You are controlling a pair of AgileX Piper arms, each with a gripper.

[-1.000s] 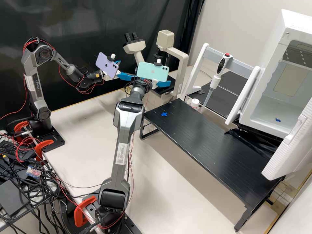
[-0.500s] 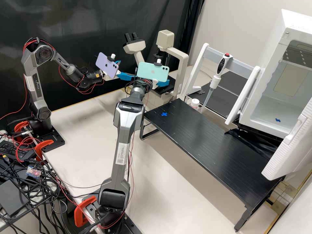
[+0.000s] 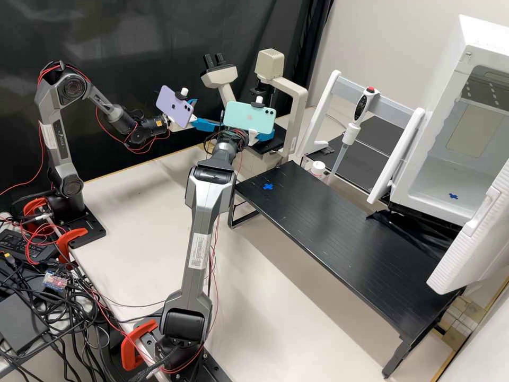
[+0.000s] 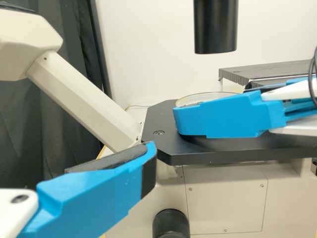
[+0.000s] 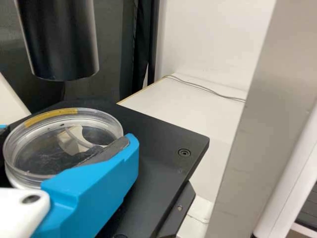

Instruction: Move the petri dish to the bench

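Over on the left, the left gripper is spread wide with nothing between its blue fingers, beside the cream microscope. A purple phone rides above it, glossy and flat. From where I stand, that one looks like a bystander.

A little to the right, the right gripper pinches the petri dish by opposite sides, over the microscope's matt black stage and beneath a smooth black tube. The dish is round, shallow and clear, with a strip of yellow tape along its edge. I'd expect it to be light and stiff, slick on the wall and easily cracked. The dark, soft-looking pad should help it grip. Low on the side wall, straight across the middle, is the place to hold: too high and a lid might slide off, too hard and the dish could crack or squirt loose. It wants lifting level, well away from that tube.

Farther right and nearer stands the black bench, a hard ribbed top on folding legs, with a blue cross towards its left end, likely the spot to aim for. The slim pipette hangs beyond it, and at the far right is a white, smooth-walled cabinet.
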